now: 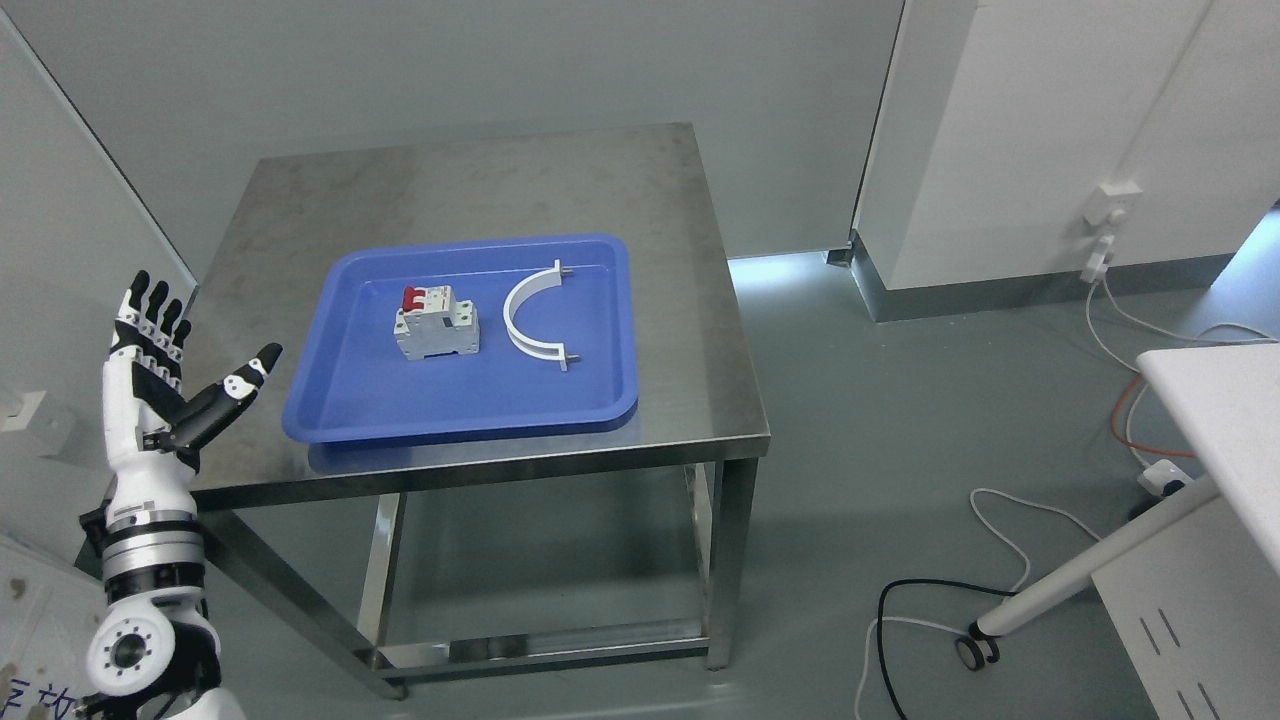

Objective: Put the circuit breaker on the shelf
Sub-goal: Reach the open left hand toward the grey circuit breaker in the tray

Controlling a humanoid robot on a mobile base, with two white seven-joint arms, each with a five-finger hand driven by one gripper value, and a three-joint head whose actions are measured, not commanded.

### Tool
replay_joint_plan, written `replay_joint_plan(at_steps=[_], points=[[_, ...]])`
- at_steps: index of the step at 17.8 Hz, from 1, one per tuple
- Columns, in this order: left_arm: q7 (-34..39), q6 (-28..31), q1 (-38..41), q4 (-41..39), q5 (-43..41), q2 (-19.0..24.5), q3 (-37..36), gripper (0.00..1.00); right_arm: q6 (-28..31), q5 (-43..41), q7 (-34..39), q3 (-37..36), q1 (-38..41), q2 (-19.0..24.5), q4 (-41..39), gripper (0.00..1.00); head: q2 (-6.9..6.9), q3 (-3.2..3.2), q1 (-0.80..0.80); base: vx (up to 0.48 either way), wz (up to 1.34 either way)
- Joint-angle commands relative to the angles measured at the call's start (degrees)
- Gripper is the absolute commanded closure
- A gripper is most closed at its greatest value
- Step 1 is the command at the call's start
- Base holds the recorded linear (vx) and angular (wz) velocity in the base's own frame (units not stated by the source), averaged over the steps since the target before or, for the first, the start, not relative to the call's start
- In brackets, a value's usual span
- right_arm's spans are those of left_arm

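Observation:
A grey circuit breaker (pixel 436 323) with red switches lies in a blue tray (pixel 350 410) on a steel table (pixel 480 190). A white curved bracket (pixel 527 322) lies in the tray to its right. My left hand (pixel 170 360) is raised at the table's left edge, left of the tray, with fingers spread and thumb pointing toward the tray. It holds nothing. My right arm does not show.
The table has a lower steel frame (pixel 540 640). A white wheeled stand (pixel 1100 550) and a white tabletop (pixel 1220 410) stand at the right. Cables (pixel 1000 520) lie on the floor, and a white wall stands at the back right.

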Motion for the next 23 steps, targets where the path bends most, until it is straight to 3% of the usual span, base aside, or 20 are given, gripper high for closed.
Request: replay_joint_plan(at_steps=[1, 4, 6, 8, 11, 15, 23], points=[[-2.30, -2.22, 1.21, 0.07, -0.35, 1.25, -2.71, 0.00, 1.39, 0.02, -0.10, 1.14, 0.00, -1.00, -0.08, 0.00, 0.00, 0.00, 0.00, 0.084, 0.08], [-7.93, -4.87, -0.63, 0.07, -0.79, 3.08, -6.03, 0.00, 1.39, 0.01, -0.01, 1.14, 0.00, -1.00, 0.01, 0.00, 0.00, 0.00, 0.00, 0.049, 0.01], [-14.68, -4.26, -3.00, 0.85, -3.67, 12.36, -12.17, 0.01, 1.30, -0.07, -0.10, 1.14, 0.00, -1.00, 0.01, 0.00, 0.00, 0.00, 0.00, 0.020, 0.04], [-20.40, -1.90, -7.20, 3.05, -9.28, 16.97, -17.02, 0.02, 1.39, 0.02, -0.10, 1.14, 0.00, -1.00, 0.01, 0.00, 0.00, 0.00, 0.00, 0.002, 0.01], [-26.12, 3.99, -13.81, 5.25, -19.40, 17.33, -18.35, 0.03, 1.39, 0.01, -0.01, 1.14, 0.00, -1.00, 0.01, 0.00, 0.00, 0.00, 0.00, -0.003, -0.01], [-29.75, 8.39, -15.75, 8.23, -26.35, 16.54, -23.01, 0.08, 1.30, -0.07, -0.01, 1.14, 0.00, -1.00, 0.01, 0.00, 0.00, 0.00, 0.00, 0.000, 0.00], [-30.45, 8.58, -20.67, 14.91, -32.25, 13.91, -24.42, 0.21, 1.39, 0.02, -0.01, 1.14, 0.00, -1.00, 0.01, 0.00, 0.00, 0.00, 0.00, 0.000, 0.00]])
